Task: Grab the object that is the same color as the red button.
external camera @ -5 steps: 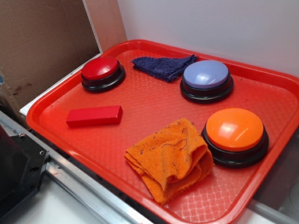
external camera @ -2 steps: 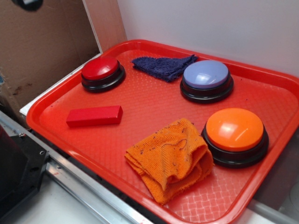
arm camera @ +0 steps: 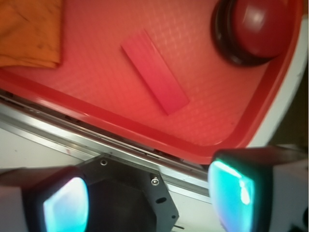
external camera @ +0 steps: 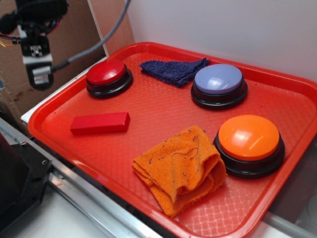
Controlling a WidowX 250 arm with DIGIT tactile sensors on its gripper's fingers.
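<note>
red block [external camera: 100,123] | flat on tray [external camera: 163,106] (near red button [external camera: 106,73]) | tool [arm camera: 147,191] wide open, empty | no legible writing

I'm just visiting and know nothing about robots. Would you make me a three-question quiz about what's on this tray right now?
1. True or false: the claw is holding the red block.
2. Which thing lies nearest the red button? A) orange cloth B) blue cloth C) orange button
3. Fill in: the red block lies flat on the red ____.

Key
1. False: the claw is open, up off the tray's edge, and the block lies alone.
2. B.
3. Tray.
</note>
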